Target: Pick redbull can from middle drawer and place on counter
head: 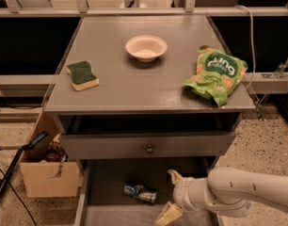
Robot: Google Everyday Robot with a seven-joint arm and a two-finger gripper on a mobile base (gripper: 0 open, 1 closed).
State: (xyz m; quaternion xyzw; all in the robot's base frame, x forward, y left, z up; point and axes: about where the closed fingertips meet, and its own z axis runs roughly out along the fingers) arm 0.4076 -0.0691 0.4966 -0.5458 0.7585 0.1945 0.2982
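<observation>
**Open gripper just right of the can in the pulled-out drawer**

The redbull can lies on its side on the floor of the middle drawer, which stands pulled out. Just to the right of the can, not touching it, is the gripper. Its two pale fingers are spread apart with nothing between them, one behind the can's level and one nearer the camera. The white arm reaches in from the far right of the can. Directly above the can is the closed drawer with a round knob, and above that the table. On the table, a bowl stands straight above the can, a green-and-yellow sponge up and to its left, and a green chip bag up and to its right. A cardboard box sits on the floor left of the can.
</observation>
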